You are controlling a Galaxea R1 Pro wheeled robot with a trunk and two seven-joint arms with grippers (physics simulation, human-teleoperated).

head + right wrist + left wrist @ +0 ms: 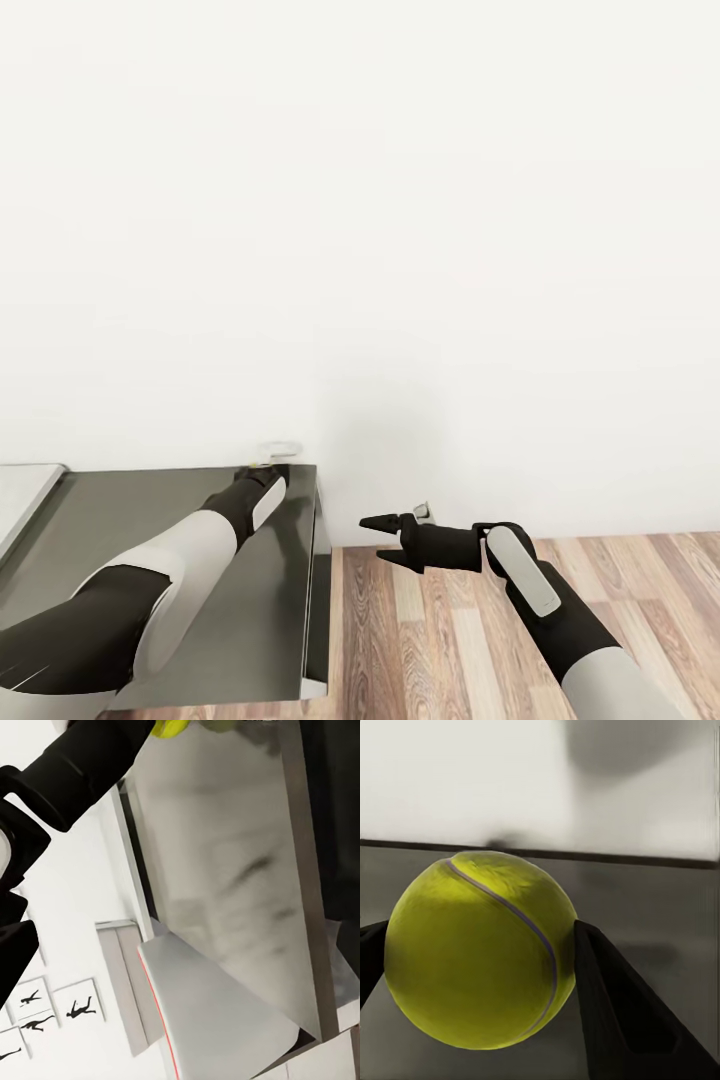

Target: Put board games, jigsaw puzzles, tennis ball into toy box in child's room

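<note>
A yellow-green tennis ball (480, 952) with a pale seam sits between two black fingers (619, 1009), and my left gripper (480, 926) is shut on it. In the head view the left gripper (262, 472) reaches to the far edge of the table's dark grey section (120, 520), close to the white wall. The ball (176, 726) peeks out as a yellow patch at the tip of the left arm in the right wrist view. My right gripper (378, 538) hangs open and empty over the wood floor, right of the table. The board games, jigsaw puzzles, toy box and bed are out of view.
The table's pale grey top (22, 500) shows at the far left. The white wall (400, 250) stands just behind the table. Wood-plank floor (440, 630) lies to the right. Black silhouette pictures (75, 1005) hang on a wall, and a pale slab with a red edge (210, 1012) shows beyond the table.
</note>
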